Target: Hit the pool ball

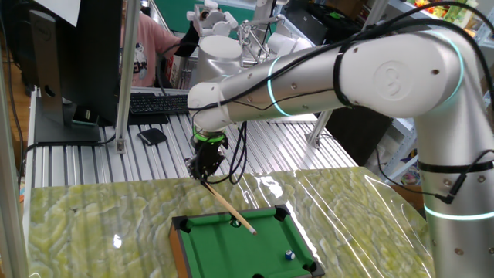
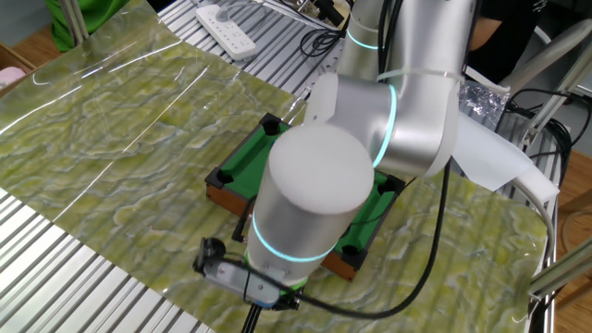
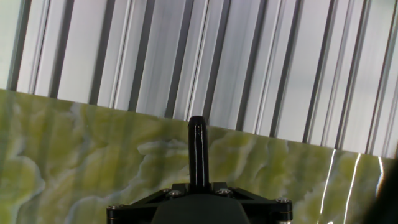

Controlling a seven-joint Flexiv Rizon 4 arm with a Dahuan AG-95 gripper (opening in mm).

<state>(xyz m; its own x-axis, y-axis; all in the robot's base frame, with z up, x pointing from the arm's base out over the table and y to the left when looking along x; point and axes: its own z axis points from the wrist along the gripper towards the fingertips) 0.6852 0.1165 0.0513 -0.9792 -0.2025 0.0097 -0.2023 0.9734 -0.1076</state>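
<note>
Gripper (image 1: pixel 207 164) clamping the cue (image 1: pixel 230 208); pool ball (image 1: pixel 289 254) sitting beyond cue tip, slightly off-axis, well apart.

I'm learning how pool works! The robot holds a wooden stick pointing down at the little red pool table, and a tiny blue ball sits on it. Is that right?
Almost. The small pool table has green felt, not red; both fixed views show it. The rest holds: the end effector grips the thin wooden cue stick slanting down onto it, and the tiny blue-and-white ball sits there.
</note>
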